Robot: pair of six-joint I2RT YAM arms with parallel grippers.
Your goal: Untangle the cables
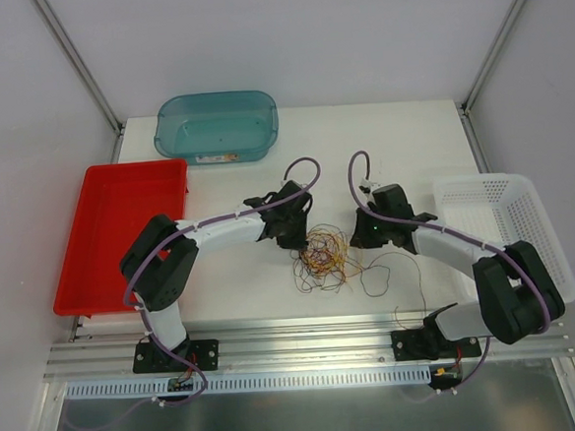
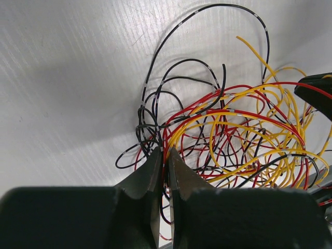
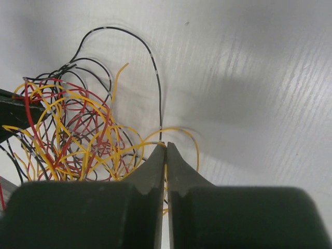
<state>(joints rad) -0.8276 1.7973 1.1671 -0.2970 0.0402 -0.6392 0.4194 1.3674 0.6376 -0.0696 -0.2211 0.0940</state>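
cables tangled at frame centre, between both claws | left claw pinched on left edge | right claw pinched on right edge | pull axis judged left-right

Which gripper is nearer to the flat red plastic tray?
Left. The left gripper is right of the red tray, at the tangled red, yellow and black cables; the right gripper is beyond them, farther right.

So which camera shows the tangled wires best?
Left wrist: the cables fill it, red, yellow and black strands distinct. Right wrist crops them at its left edge; the top view shows only a small clump.
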